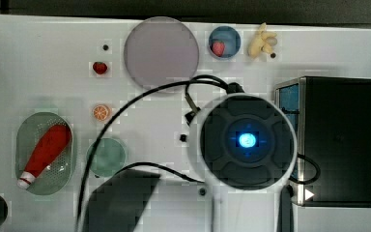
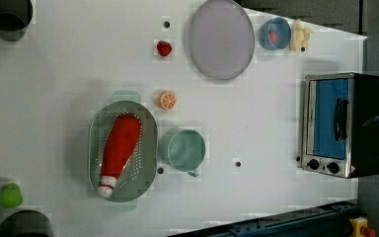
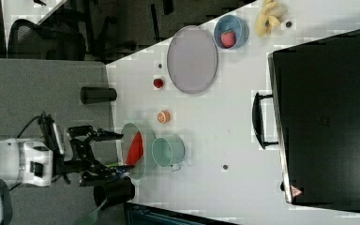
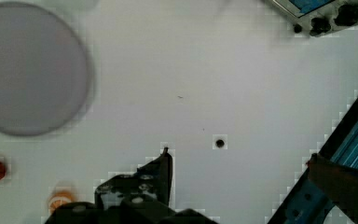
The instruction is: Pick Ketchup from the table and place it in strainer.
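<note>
Ketchup [image 2: 120, 148]: one bottle in one strainer [image 2: 148, 148].

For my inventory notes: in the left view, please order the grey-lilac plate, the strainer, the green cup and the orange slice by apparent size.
1. Strainer.
2. Grey-lilac plate.
3. Green cup.
4. Orange slice, clearly smallest.

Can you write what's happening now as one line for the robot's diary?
ketchup: lying in strainer | gripper: open, holding nothing | task: looks done
</note>
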Action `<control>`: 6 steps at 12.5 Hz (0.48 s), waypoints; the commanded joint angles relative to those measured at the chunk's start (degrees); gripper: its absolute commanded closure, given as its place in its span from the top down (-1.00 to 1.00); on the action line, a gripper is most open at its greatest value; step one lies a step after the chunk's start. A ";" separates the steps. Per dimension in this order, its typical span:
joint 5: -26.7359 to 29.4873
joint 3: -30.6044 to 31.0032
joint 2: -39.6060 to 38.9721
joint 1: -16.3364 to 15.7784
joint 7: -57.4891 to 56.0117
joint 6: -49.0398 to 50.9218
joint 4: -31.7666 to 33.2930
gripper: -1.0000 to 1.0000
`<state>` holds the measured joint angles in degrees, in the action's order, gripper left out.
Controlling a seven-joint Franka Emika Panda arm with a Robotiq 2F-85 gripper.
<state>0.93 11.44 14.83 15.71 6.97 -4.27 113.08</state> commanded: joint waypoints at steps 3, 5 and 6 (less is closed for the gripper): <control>2.01 0.55 0.52 -1.90 0.32 -0.77 -2.93 1.00; 3.20 0.49 0.55 -1.91 -0.20 0.34 -2.93 1.00; 3.97 0.50 0.55 -1.92 -0.23 0.34 -2.93 1.00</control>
